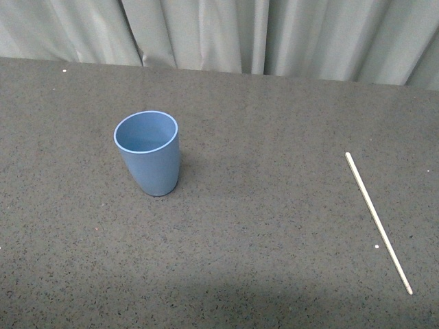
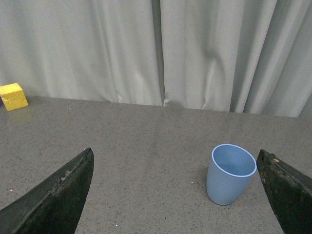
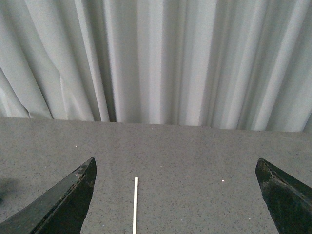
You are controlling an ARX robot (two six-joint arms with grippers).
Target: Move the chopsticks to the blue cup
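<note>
The blue cup [image 1: 147,152] stands upright and empty on the grey table, left of centre in the front view. It also shows in the left wrist view [image 2: 231,173], close to one finger. The chopsticks [image 1: 378,221], one thin off-white stick, lie flat on the table at the right. Their far end shows in the right wrist view [image 3: 135,204]. My left gripper [image 2: 176,195] is open and empty, with the cup ahead of it. My right gripper [image 3: 175,200] is open and empty, with the stick between its fingers and ahead. Neither arm shows in the front view.
A yellow block [image 2: 13,96] sits on the table at the far side near the grey curtain [image 1: 219,34]. The curtain hangs along the table's far edge. Small white specks dot the table [image 1: 274,260].
</note>
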